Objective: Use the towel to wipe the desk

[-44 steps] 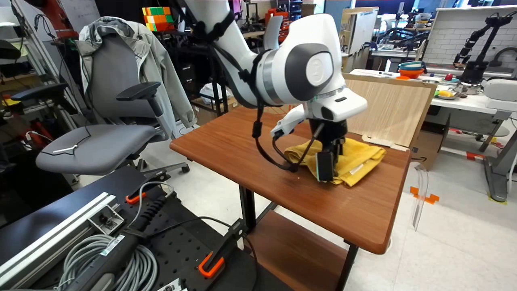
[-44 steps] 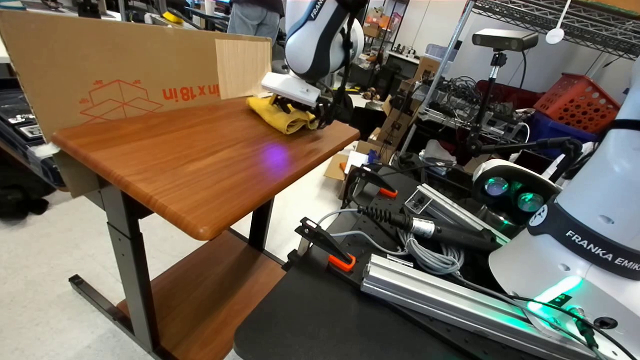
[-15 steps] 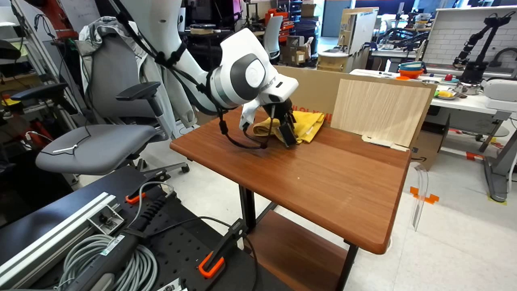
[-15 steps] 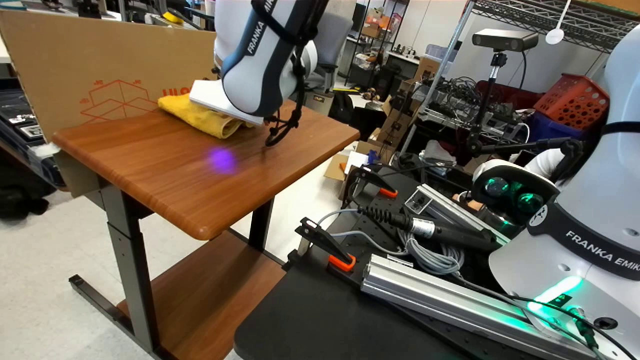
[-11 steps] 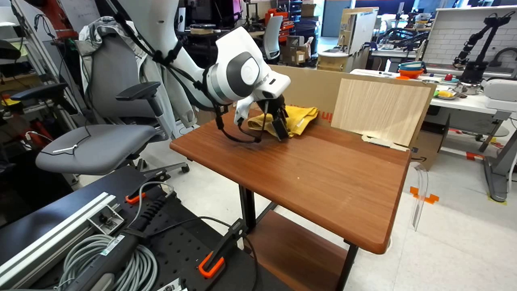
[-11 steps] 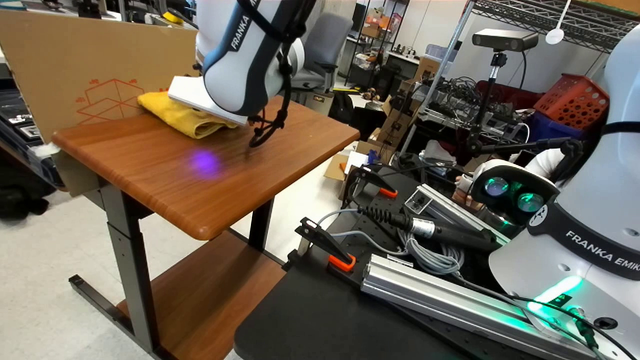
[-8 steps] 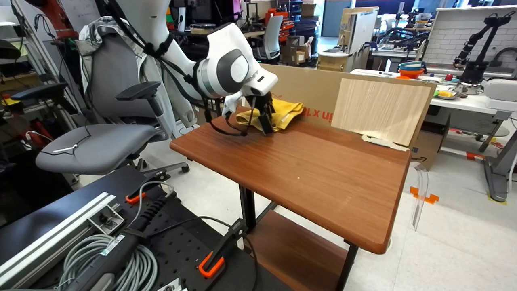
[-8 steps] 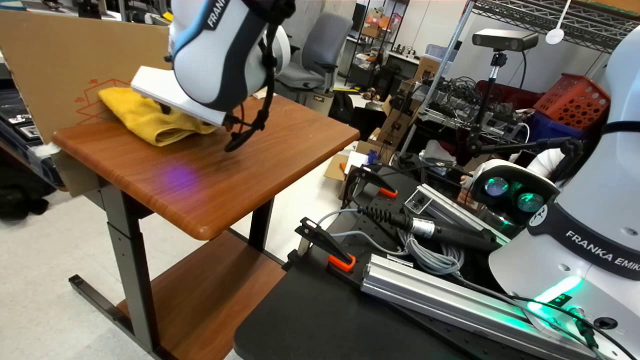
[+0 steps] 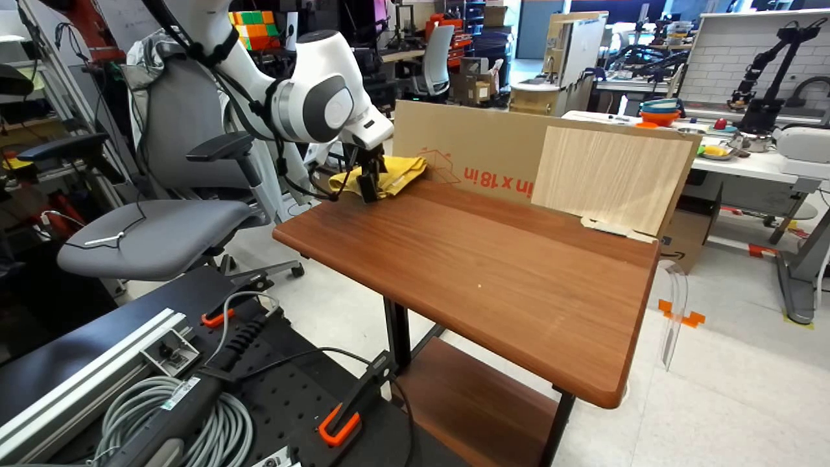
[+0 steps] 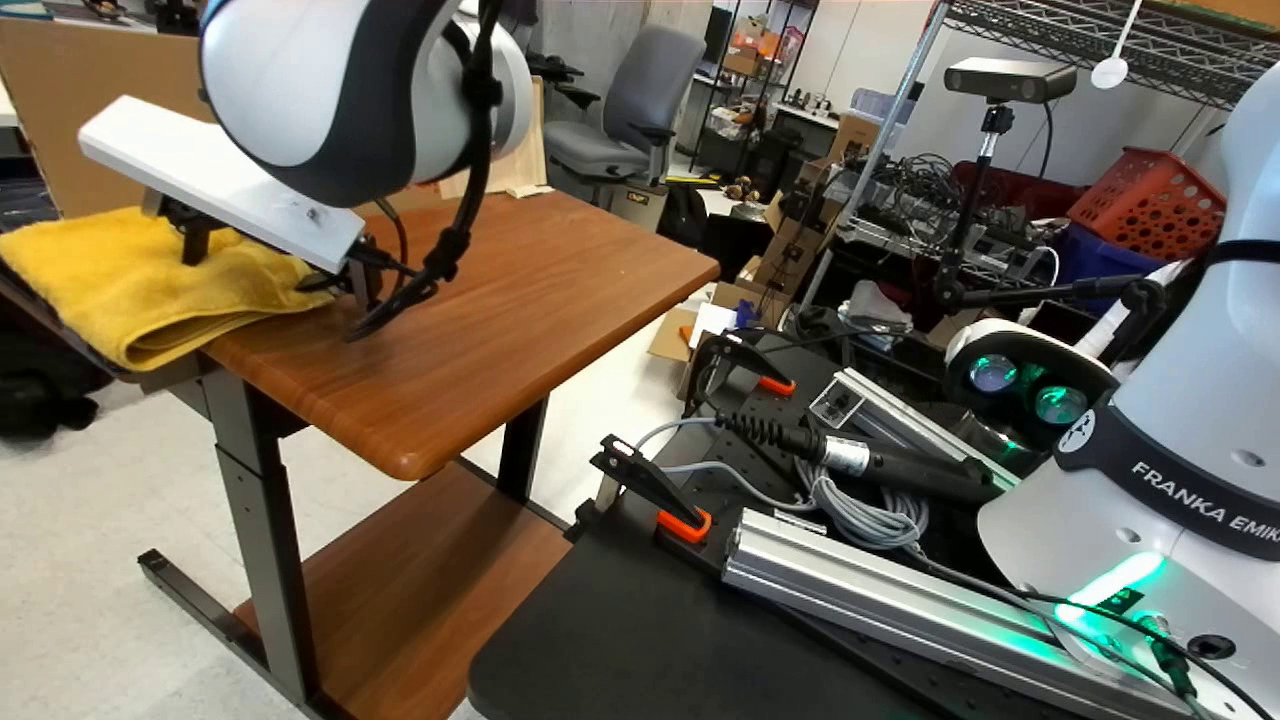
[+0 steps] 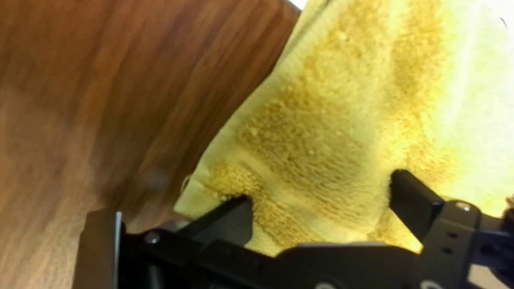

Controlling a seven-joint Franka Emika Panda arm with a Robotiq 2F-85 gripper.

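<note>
while the desk [image 9: 493, 279] spans mid-frame in an exterior view, the towel [image 9: 397, 175] lies on it toward the upper left, reaching past its edge, and the gripper [image 11: 321, 185] presses on the towel, low in the wrist view, fingers [image 11: 413, 200] parted wide

Wrist view: towel [image 11: 321, 132] glared near-white at right; desk [image 11: 120, 100] looked blurred. Exterior view: green light [image 10: 1112, 587] glowed on robot base [image 10: 1110, 530].
</note>
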